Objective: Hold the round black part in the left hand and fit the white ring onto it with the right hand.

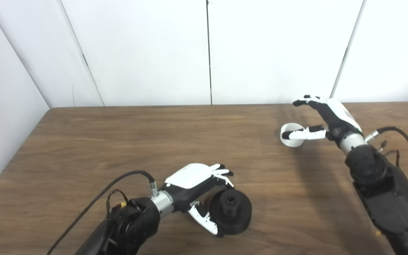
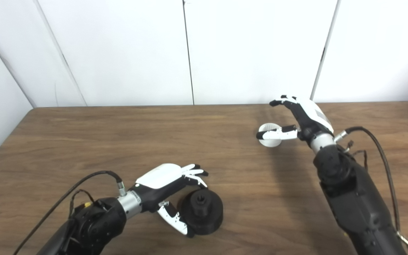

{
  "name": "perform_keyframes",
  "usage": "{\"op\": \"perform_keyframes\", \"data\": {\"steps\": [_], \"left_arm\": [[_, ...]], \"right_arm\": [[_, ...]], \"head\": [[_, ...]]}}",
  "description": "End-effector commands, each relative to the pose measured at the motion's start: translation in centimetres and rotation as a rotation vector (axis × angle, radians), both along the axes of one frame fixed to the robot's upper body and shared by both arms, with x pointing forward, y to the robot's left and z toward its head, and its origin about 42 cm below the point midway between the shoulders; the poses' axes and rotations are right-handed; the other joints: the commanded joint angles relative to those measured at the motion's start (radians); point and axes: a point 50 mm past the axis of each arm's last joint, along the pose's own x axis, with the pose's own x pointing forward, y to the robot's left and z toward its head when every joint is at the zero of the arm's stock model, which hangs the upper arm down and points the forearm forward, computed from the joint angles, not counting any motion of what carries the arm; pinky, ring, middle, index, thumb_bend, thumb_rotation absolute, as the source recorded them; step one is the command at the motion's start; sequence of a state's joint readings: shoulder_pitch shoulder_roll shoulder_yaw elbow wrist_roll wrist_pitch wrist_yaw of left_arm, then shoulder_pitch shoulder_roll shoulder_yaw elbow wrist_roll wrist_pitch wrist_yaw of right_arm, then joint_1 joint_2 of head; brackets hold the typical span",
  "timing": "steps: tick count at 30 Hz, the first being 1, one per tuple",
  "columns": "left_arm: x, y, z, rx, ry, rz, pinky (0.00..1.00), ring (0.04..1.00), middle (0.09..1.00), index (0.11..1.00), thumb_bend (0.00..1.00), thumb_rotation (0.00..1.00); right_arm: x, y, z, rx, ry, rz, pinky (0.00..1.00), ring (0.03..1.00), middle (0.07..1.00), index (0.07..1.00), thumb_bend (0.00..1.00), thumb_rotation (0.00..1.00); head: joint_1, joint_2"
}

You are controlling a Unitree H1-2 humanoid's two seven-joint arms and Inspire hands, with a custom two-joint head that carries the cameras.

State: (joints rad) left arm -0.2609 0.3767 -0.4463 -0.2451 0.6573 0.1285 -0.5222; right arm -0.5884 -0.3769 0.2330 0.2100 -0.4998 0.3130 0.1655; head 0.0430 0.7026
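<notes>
Black round part sits on the table, my open left hand cupping it; my open right hand hovers above the white ring, ungrasped. Fitting remains.

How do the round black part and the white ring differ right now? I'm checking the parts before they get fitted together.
The round black part is a thick, solid-looking disc with a hub in its middle; the white ring is a thin, open hoop and looks smaller. The black part lies near the table's front, by the left hand; the ring lies farther back, by the right hand. Both are round, rest on the wooden table, and neither is lifted yet.
</notes>
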Motion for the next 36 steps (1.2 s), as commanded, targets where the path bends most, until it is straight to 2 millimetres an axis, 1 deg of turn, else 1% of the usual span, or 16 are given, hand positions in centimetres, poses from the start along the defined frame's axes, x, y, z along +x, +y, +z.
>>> {"op": "perform_keyframes", "data": {"steps": [1, 3, 8, 15, 19, 31, 36], "left_arm": [[0.2, -0.1, 0.8, 0.006, -0.032, -0.024, 0.89, 1.000, 0.947, 0.674, 0.83, 0.28], [0.1, -0.1, 0.8, 0.002, -0.029, -0.024, 0.89, 1.000, 0.945, 0.673, 0.83, 0.27], [0.1, -0.1, 0.7, 0.003, -0.025, -0.023, 0.89, 1.000, 0.949, 0.678, 0.83, 0.28], [0.2, -0.1, 0.7, 0.002, -0.035, -0.026, 0.87, 1.000, 0.945, 0.674, 0.83, 0.27], [0.2, -0.1, 0.7, 0.002, -0.038, -0.028, 0.89, 1.000, 0.943, 0.673, 0.83, 0.28], [-0.1, 0.0, 0.9, -0.001, -0.037, -0.030, 0.91, 1.000, 0.943, 0.674, 0.83, 0.28], [-0.2, 0.0, 0.9, 0.002, -0.038, -0.032, 0.89, 1.000, 0.944, 0.674, 0.83, 0.28]], "right_arm": [[1.6, 0.2, 3.3, -0.057, -0.068, 0.037, 1.00, 1.000, 0.974, 0.813, 0.96, 0.41], [2.0, 0.2, 3.1, -0.065, -0.045, 0.041, 1.00, 1.000, 0.974, 0.801, 0.97, 0.40], [2.5, 0.1, 2.6, -0.073, -0.018, 0.046, 1.00, 1.000, 0.969, 0.793, 0.98, 0.38], [2.7, -0.1, 2.1, -0.086, 0.009, 0.040, 1.00, 1.000, 0.968, 0.796, 0.95, 0.39], [2.9, -0.2, 1.8, -0.106, 0.023, 0.038, 1.00, 1.000, 0.962, 0.800, 0.93, 0.39], [3.1, -0.9, 0.4, -0.099, 0.060, 0.020, 1.00, 1.000, 0.945, 0.798, 0.90, 0.38], [3.2, -1.1, 0.1, -0.103, 0.068, 0.010, 1.00, 1.000, 0.941, 0.796, 0.90, 0.38]], "head": [[0.000, 0.001], [-0.001, -0.001], [0.000, -0.004], [0.000, -0.007], [0.001, -0.006], [0.003, -0.006], [0.003, -0.007]]}}
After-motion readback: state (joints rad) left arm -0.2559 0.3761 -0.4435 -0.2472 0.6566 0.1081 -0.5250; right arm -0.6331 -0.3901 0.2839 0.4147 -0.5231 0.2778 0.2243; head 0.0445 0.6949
